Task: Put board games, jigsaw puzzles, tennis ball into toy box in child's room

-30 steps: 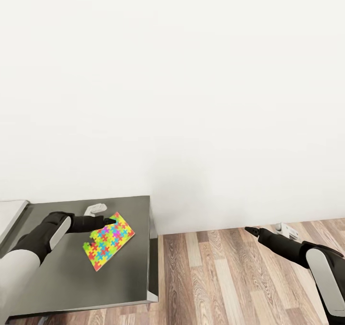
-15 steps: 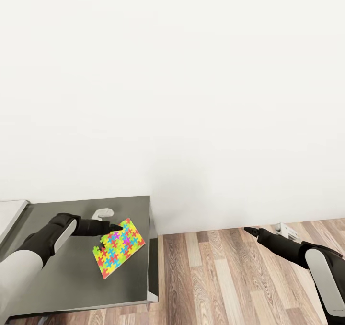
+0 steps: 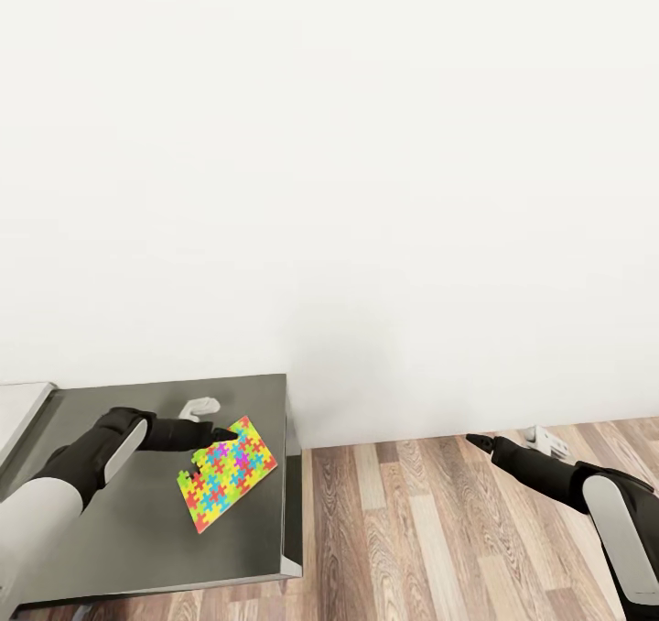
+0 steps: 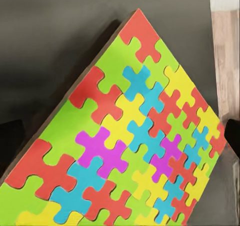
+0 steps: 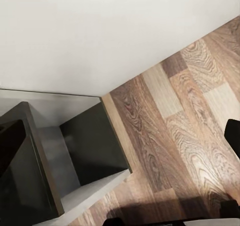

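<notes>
One jigsaw puzzle point(image 3: 229, 479), a thin sheet of bright interlocking pieces, lies askew on the dark grey cabinet top of the table point(image 3: 110, 529), one corner close to the right edge. My left gripper point(image 3: 227, 435) reaches in from the left with its tip at the puzzle's far corner. In the left wrist view the puzzle point(image 4: 130, 146) spreads between the two dark fingertips point(image 4: 233, 136), which stand wide apart, so this gripper is open. My right gripper point(image 3: 471, 439) hangs open over the wood floor, right of the cabinet.
A pale grey surface point(image 3: 23, 415) adjoins the cabinet at the far left. A white wall rises behind it. Wood-plank floor point(image 3: 430, 529) runs to the right of the cabinet point(image 5: 90, 146), whose side shows in the right wrist view.
A second ago the puzzle lay further left and back; it slid right and toward the front with my left gripper. In the last half second the puzzle stayed put, but my left gripper shifted slightly right. The right arm stayed still.
</notes>
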### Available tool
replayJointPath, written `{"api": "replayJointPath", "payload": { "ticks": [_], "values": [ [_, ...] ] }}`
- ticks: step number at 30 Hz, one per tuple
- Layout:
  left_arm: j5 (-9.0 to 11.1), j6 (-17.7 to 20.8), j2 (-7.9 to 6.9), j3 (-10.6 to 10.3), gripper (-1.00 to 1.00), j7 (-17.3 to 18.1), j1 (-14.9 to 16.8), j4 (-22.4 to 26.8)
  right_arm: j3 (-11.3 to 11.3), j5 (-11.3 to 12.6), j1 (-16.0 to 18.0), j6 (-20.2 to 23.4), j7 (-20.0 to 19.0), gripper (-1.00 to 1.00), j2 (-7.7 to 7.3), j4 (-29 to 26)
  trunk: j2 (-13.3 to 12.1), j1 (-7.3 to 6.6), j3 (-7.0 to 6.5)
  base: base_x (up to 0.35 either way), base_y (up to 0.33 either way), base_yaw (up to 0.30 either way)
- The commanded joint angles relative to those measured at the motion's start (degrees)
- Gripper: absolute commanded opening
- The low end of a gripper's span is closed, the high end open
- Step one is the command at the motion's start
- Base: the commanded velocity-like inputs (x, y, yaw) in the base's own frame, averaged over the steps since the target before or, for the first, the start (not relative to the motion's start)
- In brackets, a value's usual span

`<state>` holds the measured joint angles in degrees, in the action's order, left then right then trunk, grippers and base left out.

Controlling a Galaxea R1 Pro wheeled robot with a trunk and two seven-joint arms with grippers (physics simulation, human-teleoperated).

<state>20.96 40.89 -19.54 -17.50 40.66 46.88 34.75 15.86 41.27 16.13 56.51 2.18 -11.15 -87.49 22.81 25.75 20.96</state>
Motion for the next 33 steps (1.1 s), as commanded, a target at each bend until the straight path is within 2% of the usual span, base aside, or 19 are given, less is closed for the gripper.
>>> {"api": "replayJointPath", "payload": {
  "ticks": [1,4,12,25,33],
  "values": [
    [0.4,0.3,-0.08,-0.3,1.0,0.3,0.1,0.0,0.0,0.3,0.0,0.3,0.2,1.0,-0.01,0.0,0.1,0.03,0.1,0.0,0.0,0.0],
    [0.4,0.3,-0.07,-0.3,1.0,1.9,0.1,0.1,0.0,0.3,0.0,0.3,0.2,1.0,-0.01,0.0,0.1,0.03,0.1,0.0,0.0,0.0],
    [0.4,0.3,-0.06,-0.3,1.0,2.6,0.1,0.1,0.0,0.3,0.0,0.3,0.2,1.0,-0.01,0.0,0.1,0.03,0.1,0.0,0.0,0.0],
    [0.4,0.4,0.11,-0.4,1.0,6.4,0.1,0.1,0.0,0.3,0.0,0.3,0.2,1.0,-0.12,0.0,0.1,0.03,0.1,0.0,0.0,0.0],
    [0.4,0.5,0.18,-0.5,1.0,10.0,0.1,0.2,0.0,0.3,0.0,0.3,0.2,1.0,-0.19,0.0,0.1,0.03,0.1,0.0,0.0,0.0]
  ]
}}
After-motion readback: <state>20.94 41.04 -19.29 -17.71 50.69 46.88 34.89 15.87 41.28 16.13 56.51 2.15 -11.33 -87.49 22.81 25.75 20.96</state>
